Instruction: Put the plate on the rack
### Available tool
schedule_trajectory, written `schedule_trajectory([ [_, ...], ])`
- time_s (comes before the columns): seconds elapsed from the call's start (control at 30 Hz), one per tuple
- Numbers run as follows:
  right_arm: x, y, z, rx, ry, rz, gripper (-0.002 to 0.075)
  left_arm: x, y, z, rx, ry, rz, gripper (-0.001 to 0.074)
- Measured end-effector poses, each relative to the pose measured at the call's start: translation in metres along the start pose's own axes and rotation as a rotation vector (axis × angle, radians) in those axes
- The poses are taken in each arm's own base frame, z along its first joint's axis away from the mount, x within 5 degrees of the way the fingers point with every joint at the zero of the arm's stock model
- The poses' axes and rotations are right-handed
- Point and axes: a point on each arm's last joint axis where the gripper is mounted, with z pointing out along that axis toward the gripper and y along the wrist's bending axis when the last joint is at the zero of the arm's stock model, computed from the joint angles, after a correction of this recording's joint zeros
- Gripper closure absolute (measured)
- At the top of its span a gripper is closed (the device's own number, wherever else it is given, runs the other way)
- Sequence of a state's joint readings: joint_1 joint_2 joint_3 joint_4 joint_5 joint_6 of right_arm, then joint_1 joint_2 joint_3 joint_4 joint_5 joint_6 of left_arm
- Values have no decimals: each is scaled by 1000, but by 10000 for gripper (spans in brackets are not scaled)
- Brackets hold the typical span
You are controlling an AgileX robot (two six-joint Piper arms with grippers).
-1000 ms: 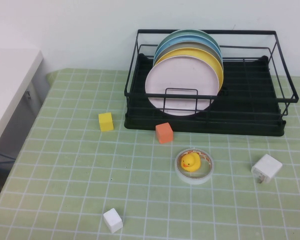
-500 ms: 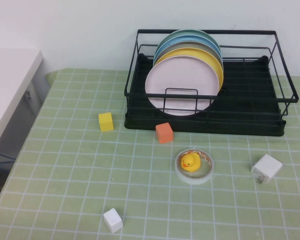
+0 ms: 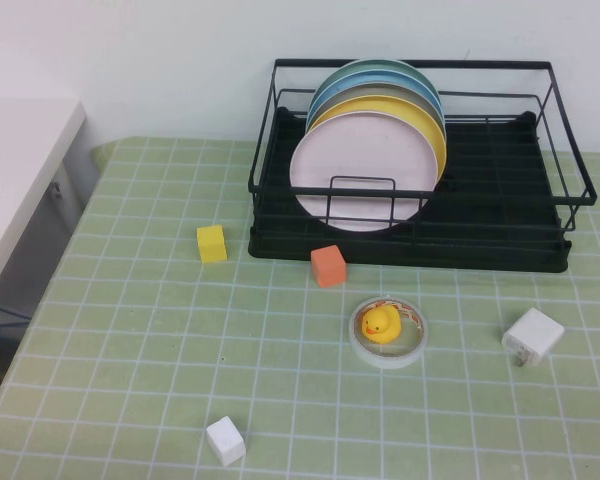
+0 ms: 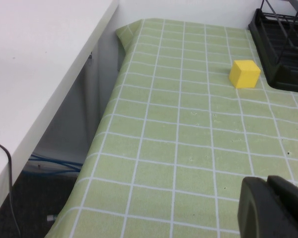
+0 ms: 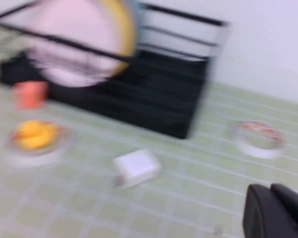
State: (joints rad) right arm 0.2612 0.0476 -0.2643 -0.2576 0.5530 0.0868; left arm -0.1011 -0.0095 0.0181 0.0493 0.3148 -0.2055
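I see the plate (image 3: 365,172) standing on edge in the rack (image 3: 500,215), frontmost of a row of upright plates, with a yellow plate (image 3: 432,140) right behind it and grey and blue ones behind that. Its lower edge sits behind the rack's small front wire loop (image 3: 362,200). The rack stands at the counter's far edge, toward the far right corner, against the wall.

Neither arm shows in my high view. On the left wrist camera the left gripper (image 4: 270,208) appears only as a dark tip above the mat near the counter's left edge; the fingertips look pressed together with only a thin seam between them, and nothing is in them. On the right wrist camera, which is blurred, the right gripper (image 5: 275,210) is a dark tip over the right side of the counter; I cannot tell whether it is spread or pressed together.

On the green checked mat (image 3: 140,340) a yellow cube (image 3: 212,243) lies off the rack's front left corner and an orange cube (image 3: 328,266) just in front of the rack. A rubber duck (image 3: 382,323) sits inside a tape ring (image 3: 389,348) near the counter's middle. A white adapter (image 3: 533,336) lies toward the right edge and a white cube (image 3: 225,440) near the front edge. A second tape ring (image 5: 260,139) shows only on the right wrist camera, beyond the rack's right end.
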Motion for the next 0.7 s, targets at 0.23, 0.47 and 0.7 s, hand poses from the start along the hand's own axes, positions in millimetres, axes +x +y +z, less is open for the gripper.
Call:
schedule_trajectory([
  [0.23,38,-2,23,221,-43,50,728,0,0,0,0,0,0,736],
  [0.47,65,1,31,237,13,74,728,0,0,0,0,0,0,736],
  [0.7,68,1,31,238,57,99,728,0,0,0,0,0,0,736],
])
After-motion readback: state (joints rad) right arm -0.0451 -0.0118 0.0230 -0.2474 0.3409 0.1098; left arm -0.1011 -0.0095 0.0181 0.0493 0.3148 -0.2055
